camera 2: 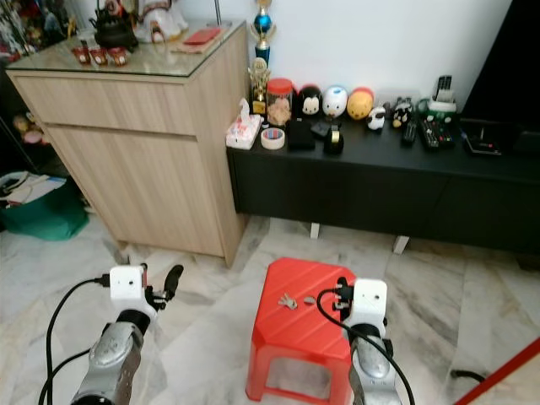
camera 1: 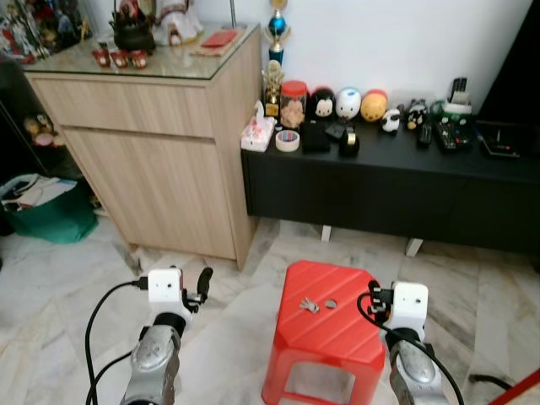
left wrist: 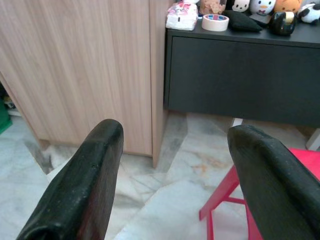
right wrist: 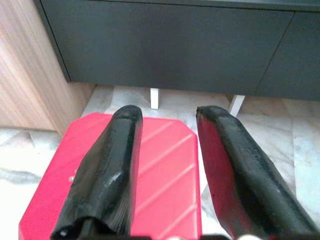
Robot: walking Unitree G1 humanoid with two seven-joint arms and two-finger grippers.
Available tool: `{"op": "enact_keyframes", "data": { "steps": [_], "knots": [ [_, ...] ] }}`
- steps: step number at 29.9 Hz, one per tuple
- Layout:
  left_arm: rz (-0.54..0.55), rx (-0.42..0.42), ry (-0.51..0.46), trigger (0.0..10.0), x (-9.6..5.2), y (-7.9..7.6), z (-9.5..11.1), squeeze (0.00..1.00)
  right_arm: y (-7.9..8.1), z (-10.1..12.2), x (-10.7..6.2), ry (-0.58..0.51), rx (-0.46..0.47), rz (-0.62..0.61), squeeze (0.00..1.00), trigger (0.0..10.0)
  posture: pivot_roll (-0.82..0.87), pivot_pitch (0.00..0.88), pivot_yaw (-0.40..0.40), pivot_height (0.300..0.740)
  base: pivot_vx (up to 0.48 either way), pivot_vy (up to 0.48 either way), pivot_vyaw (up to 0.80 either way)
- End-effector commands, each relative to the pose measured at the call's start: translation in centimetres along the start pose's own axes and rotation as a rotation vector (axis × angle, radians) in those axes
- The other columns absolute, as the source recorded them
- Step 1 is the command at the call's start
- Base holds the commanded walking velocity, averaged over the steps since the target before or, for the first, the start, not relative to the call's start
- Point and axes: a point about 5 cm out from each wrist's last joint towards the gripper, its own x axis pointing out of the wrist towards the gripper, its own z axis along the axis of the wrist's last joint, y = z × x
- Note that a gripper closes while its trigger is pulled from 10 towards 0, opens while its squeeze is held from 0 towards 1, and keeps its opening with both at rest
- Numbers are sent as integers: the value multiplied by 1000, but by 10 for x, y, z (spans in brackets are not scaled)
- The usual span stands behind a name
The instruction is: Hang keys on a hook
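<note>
Small silvery keys point(camera 1: 309, 305) — flat on red stool point(camera 1: 337, 333)

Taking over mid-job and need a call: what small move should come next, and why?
Probably lower the right gripper toward the keys lying on the red stool. Its fingers are open and empty above the stool top, closer than the left gripper, which is open over the floor.

I see open marble floor point(camera 1: 76, 278) on my left, red stool point(camera 1: 325, 325) ahead, wooden cabinet point(camera 1: 160, 160) and black console point(camera 1: 388, 194) blocking beyond
</note>
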Motion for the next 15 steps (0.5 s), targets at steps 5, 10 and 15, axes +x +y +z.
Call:
{"op": "enact_keyframes", "data": {
  "steps": [5, 10, 15],
  "knots": [
    [-23, -5, 3, 10000, 1, -6, 0, 0, 2, -4, 1, 31, -4, 16, 0, 10000, -48, 0, 18, 665, 0, 0, 0],
    [-28, 5, 2, 10000, 2, -7, 1, 0, 8, -8, 2, 74, -9, 62, 0, 10000, -45, 0, 17, 650, 0, 0, 0],
    [-23, 3, 1, 10000, 2, -7, 2, 0, 8, -6, 2, 55, 1, 78, 0, 10000, -44, 0, 14, 626, 0, 0, 0]
  ]
}}
